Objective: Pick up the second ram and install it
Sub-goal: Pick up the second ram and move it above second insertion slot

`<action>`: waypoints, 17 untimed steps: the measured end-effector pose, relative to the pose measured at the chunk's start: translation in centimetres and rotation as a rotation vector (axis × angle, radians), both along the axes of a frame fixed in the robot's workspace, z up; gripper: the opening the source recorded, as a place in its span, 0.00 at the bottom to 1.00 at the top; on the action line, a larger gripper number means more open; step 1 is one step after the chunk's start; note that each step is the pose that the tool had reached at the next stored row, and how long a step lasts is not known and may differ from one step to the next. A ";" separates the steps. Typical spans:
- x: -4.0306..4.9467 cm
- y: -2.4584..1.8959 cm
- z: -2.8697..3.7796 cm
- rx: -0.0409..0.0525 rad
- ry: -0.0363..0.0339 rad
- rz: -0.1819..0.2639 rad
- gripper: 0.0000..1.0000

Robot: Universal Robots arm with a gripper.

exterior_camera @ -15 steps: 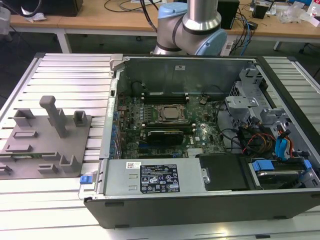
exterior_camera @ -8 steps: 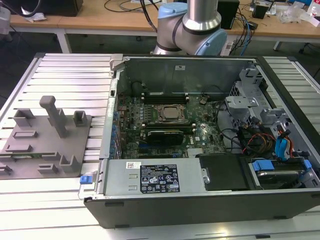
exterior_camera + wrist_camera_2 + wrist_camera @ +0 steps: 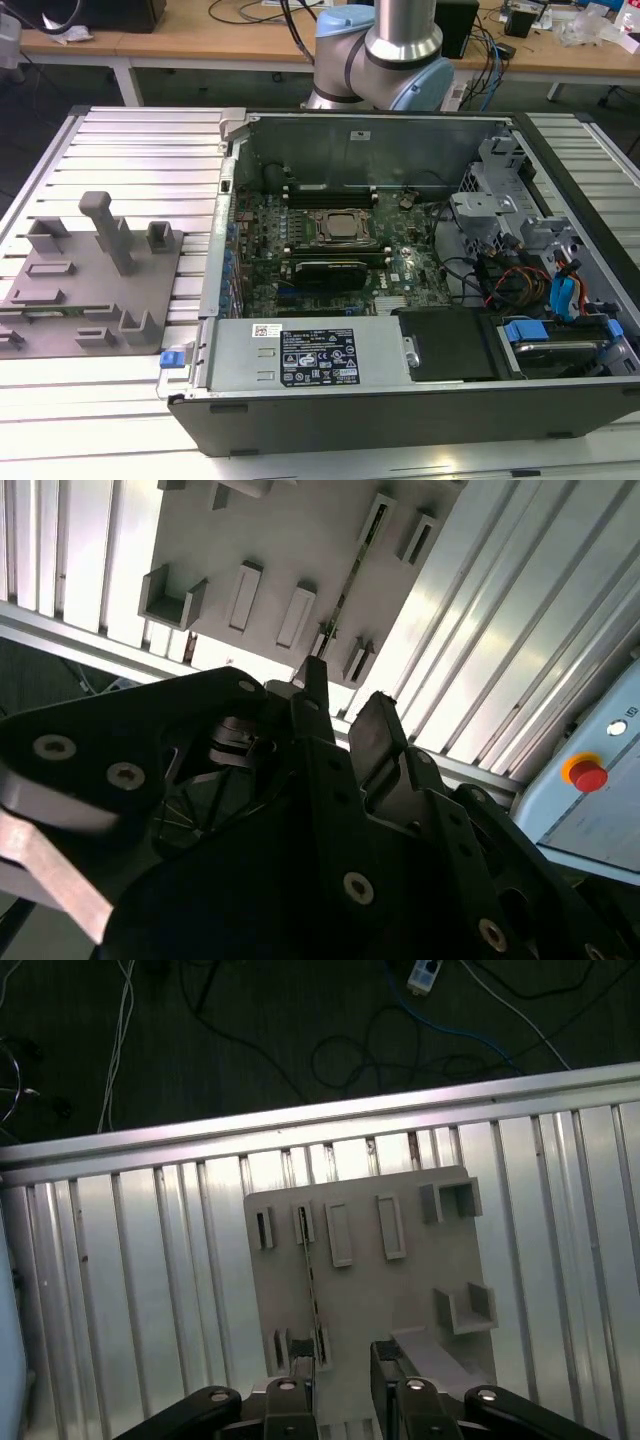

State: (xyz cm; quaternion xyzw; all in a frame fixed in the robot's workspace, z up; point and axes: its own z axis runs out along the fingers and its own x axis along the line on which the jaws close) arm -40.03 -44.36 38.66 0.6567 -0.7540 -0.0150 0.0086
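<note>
hovers above the holder [image 3: 370, 1300] on the slatted table [image 3: 130, 1260], with gripper [image 3: 343, 1365] fingers [image 3: 385, 1362] spread, pinching nothing. in the holder's slots, on edge: the ram [image 3: 310, 1280], one end near a finger.

The arm [image 3: 405, 20] is a silver tube above rounded grey joints with pale blue caps [image 3: 338, 35], and its gripper [image 3: 343, 695] is blocky matt black, studded with round silver screws [image 3: 358, 887].
</note>
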 end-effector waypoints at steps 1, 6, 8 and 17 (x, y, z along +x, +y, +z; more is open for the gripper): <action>-0.01 0.00 -0.14 0.0000 -0.0001 0.000 0.36; -0.01 -0.01 -0.75 0.0001 -0.0001 0.000 0.36; -0.01 -0.01 -1.01 0.0000 -0.0001 0.000 0.36; -0.01 -0.04 -2.07 0.0000 -0.0001 0.000 0.36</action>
